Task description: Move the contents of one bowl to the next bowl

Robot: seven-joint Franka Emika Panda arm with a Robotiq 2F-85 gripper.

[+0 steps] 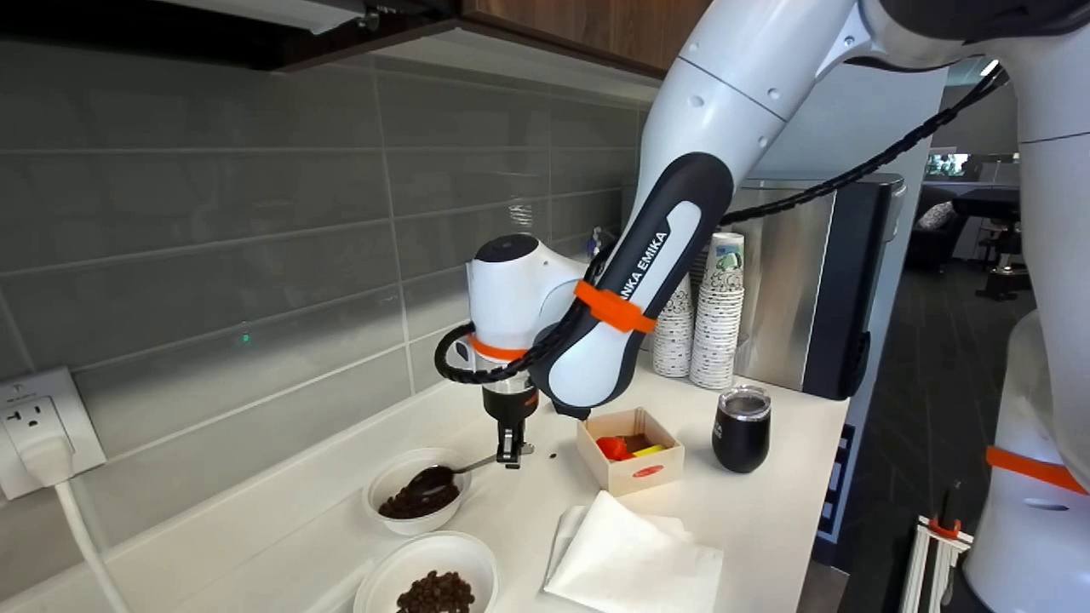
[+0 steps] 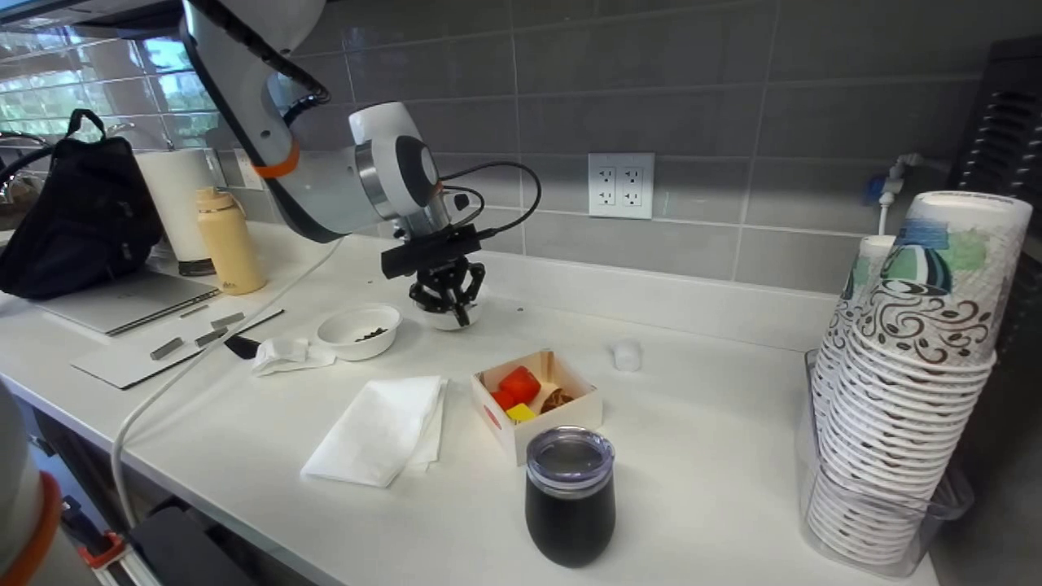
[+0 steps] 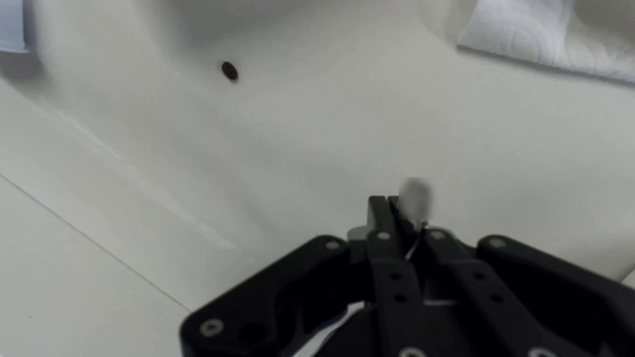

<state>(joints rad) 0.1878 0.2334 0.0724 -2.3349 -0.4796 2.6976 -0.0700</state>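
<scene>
Taking the gripper (image 1: pixel 511 460) as the clock's centre in an exterior view, a wall outlet (image 1: pixel 36 426) with a white plug (image 1: pixel 47 460) sits at about nine o'clock. Between eight and nine, the far bowl (image 1: pixel 394 471) holds a heap of dark bits (image 1: pixel 404 508), with the head of the spoon (image 1: pixel 432 481) inside its outline; whether the head touches the heap I cannot tell. The spoon's long axis runs aslant: the head points between eight and nine, the handle (image 1: pixel 479 465) between two and three, its end just past the gripper. At seven o'clock stands the near bowl (image 1: pixel 443 555), cut off by the picture's bottom edge, with brown bits (image 1: pixel 436 592) on its floor.

The gripper pinches the handle, one finger on each side. In the wrist view the handle's blurred end pokes beyond the fingers (image 3: pixel 379 218) toward twelve o'clock, and a dark oval speck (image 3: pixel 229 71) lies at about ten.

Farther right, a wooden box (image 1: pixel 626 478) at three o'clock holds red (image 1: pixel 613 448) and yellow pieces (image 1: pixel 647 450). Folded napkins (image 1: pixel 634 553) lie at four, stacked paper cups (image 1: pixel 718 332) stand at two, and a black tumbler (image 1: pixel 741 438) stands just short of three. A metal machine (image 1: pixel 783 289) is beyond the cups, at two.
</scene>
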